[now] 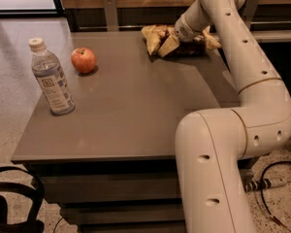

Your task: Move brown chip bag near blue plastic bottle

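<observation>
The brown chip bag lies crumpled at the far edge of the grey table, right of centre, showing pale yellow folds and a dark panel. My gripper is at the end of the white arm, pressed down into the bag's middle, with the bag bunched around it and its tip hidden. The blue plastic bottle stands upright near the table's left edge, far from the bag.
A red apple sits behind and to the right of the bottle. My arm's large white links rise by the table's right front corner. A metal rail and posts run behind the table. Black gear and cables lie on the floor.
</observation>
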You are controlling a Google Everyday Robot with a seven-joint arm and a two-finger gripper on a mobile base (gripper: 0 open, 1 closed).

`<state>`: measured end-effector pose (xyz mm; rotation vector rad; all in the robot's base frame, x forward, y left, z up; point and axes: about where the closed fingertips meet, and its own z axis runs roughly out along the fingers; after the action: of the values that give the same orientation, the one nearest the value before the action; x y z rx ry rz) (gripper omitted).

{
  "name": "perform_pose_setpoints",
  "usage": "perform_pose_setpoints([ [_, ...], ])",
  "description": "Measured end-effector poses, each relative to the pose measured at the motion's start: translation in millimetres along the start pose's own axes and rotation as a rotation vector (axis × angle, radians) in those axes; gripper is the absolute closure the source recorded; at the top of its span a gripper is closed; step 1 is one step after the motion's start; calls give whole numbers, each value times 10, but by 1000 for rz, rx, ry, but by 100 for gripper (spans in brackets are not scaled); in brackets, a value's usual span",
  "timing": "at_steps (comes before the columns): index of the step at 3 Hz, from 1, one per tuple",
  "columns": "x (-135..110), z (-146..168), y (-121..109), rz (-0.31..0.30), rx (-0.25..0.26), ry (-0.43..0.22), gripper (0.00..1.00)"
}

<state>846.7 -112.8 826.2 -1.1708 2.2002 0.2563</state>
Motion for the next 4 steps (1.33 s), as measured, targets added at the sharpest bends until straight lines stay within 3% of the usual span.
perform_pose_setpoints([
  [1,-2,-5,6,0,0,0,100],
  [4,-2,-8,6,0,0,0,100],
])
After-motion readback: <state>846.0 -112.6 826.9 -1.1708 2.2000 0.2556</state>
